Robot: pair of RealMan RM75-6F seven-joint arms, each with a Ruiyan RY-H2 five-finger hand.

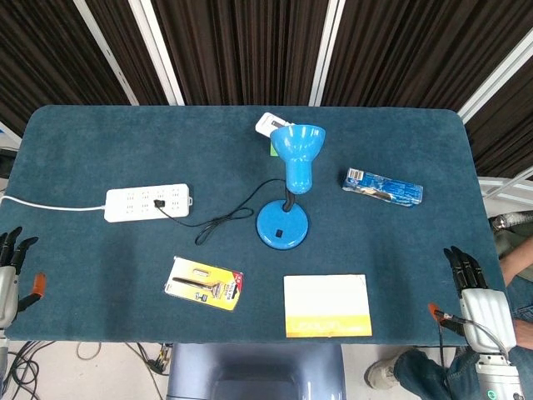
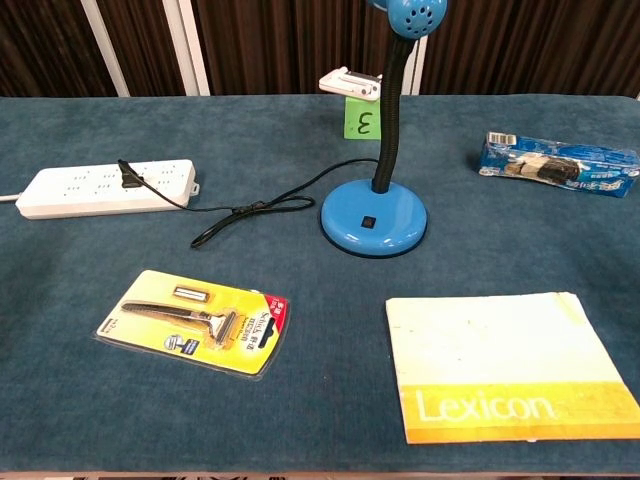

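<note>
A blue desk lamp (image 1: 287, 200) (image 2: 375, 210) stands mid-table, its black cord plugged into a white power strip (image 1: 148, 202) (image 2: 105, 186) at the left. A razor in a yellow blister pack (image 1: 204, 283) (image 2: 197, 320) lies near the front edge, beside a white and yellow Lexicon pad (image 1: 327, 306) (image 2: 505, 365). My left hand (image 1: 8, 275) hangs off the table's left edge, fingers extended, holding nothing. My right hand (image 1: 476, 300) sits at the front right corner, fingers straight and apart, also empty. Neither hand shows in the chest view.
A blue packet (image 1: 383, 187) (image 2: 558, 163) lies at the right. A white object (image 1: 273, 125) (image 2: 350, 82) with a green tag marked 3 (image 2: 362, 123) stands behind the lamp. The blue table cover (image 1: 100, 150) spans the view; dark curtains hang behind.
</note>
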